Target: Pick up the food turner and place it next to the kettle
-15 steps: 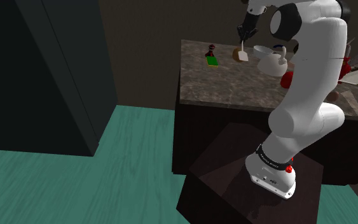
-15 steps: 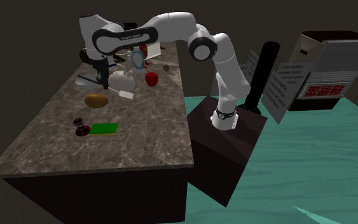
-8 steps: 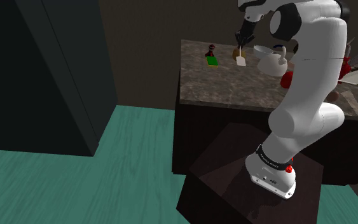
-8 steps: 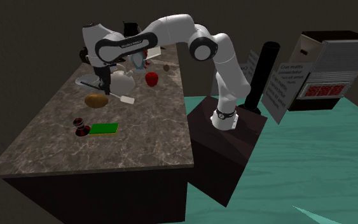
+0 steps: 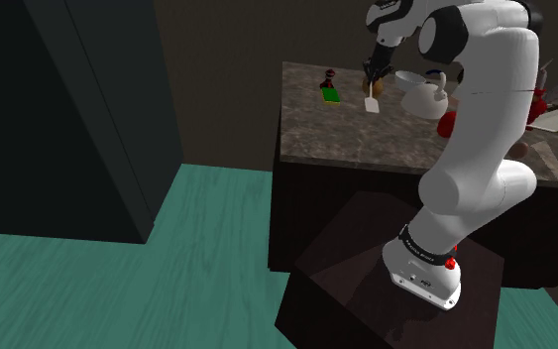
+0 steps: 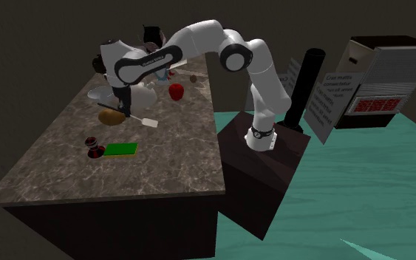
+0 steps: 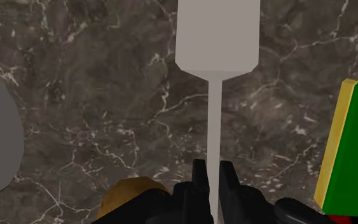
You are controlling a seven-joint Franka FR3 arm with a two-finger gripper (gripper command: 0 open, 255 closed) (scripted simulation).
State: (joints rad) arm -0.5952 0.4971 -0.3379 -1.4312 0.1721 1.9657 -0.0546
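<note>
Dark veined stone counter above teal floor; pincer pinches the pale food turner by its handle.

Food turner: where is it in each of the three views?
Shoulder view: food turner upper middle, just right of the green block.
Second exterior view: upper left, above the block.
Wrist view: handle clasped between the fingers, block to one side.
Shared landmark: the green block.

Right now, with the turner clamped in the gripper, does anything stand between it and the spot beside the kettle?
Nothing visible does. The gripper holds the food turner above bare counter, and the stretch toward the kettle looks open. A brown rounded thing lies close beside the gripper, so mind it.
</note>
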